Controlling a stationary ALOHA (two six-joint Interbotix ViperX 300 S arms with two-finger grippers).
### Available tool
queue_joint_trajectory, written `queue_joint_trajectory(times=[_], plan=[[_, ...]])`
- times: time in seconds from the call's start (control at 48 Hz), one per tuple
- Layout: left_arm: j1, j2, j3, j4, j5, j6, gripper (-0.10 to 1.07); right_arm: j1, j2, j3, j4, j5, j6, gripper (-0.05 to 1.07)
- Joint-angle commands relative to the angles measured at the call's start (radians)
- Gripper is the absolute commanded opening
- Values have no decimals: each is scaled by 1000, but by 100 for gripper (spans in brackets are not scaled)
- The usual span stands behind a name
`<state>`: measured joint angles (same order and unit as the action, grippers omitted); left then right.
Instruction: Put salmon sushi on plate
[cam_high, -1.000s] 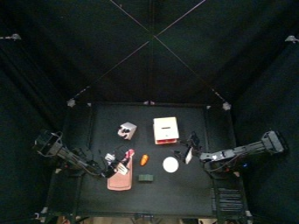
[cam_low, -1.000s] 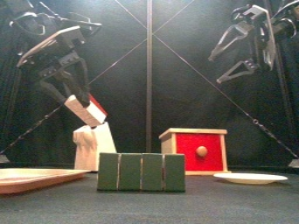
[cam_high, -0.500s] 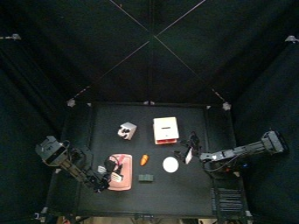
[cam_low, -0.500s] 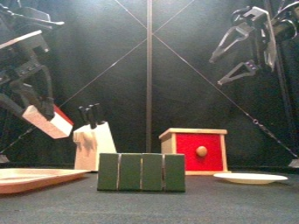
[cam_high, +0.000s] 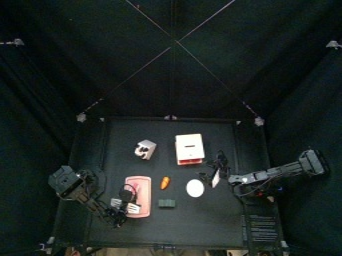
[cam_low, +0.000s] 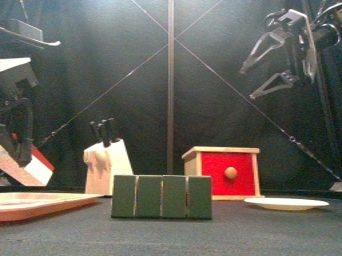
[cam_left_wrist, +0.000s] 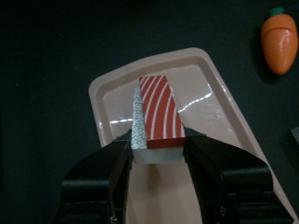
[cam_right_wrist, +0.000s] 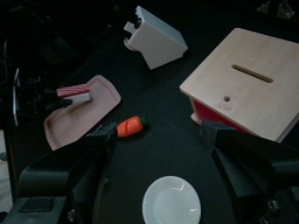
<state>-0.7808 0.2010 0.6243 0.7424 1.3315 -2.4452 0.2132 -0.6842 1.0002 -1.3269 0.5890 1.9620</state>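
Note:
The salmon sushi (cam_left_wrist: 158, 109), an orange-red striped slab on a white base, sits between the jaws of my left gripper (cam_left_wrist: 158, 153), which is shut on it. It hangs tilted just above the near end of the pink tray (cam_left_wrist: 117, 96). In the front view the sushi (cam_low: 32, 168) is at the far left, above the tray (cam_low: 34, 206). The round white plate (cam_high: 197, 187) lies right of the table's middle, near the front. My right gripper (cam_low: 274, 65) hangs high over that side, open and holding nothing.
An orange carrot (cam_left_wrist: 277, 44) lies between the tray and the plate. A dark green block (cam_low: 162, 196) stands in front of the carrot. Behind are a wooden box with a red front (cam_low: 223, 172) and a knife block (cam_low: 107, 165).
My left arm has swung left and toward the table's front, carrying the sushi lower. The right arm has not moved.

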Motion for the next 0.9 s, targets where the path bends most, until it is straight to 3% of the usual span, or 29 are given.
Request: queue_joint_trajectory(times=[0.0,0.458,0.875], plan=[[-2,9,-40,-3,12,-2,55,2,-3,-9,-3,2,2,104],[0,48,-55,-26,5,-83,59,2,-3,-9,-3,2,2,104],[0,41,-60,-20,-8,-87,83,2,-3,-9,-3,2,0,104]])
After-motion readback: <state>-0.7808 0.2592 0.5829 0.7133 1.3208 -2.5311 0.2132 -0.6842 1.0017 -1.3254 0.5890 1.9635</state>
